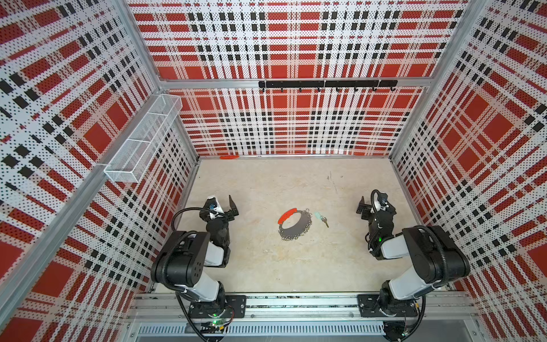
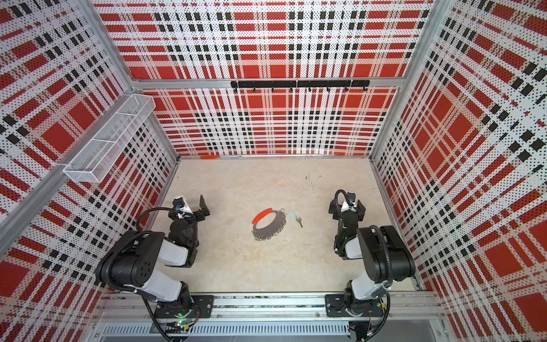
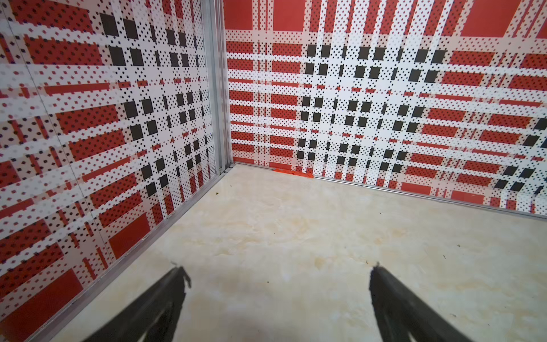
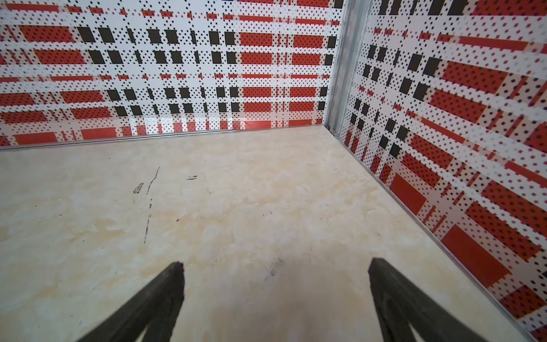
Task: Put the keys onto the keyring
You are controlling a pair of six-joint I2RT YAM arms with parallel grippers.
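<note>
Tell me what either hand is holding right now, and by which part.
Nothing is held. The left hand and right hand are open and empty; the keys and the keyring lie on the table between them.

- One keyring, bearing one red segment
- One set of keys: a single key on a single teal tag
- Two arms: left end effector, right end effector
- One wire basket, three compartments
- One black hook rail
- One orange-red strip
</note>
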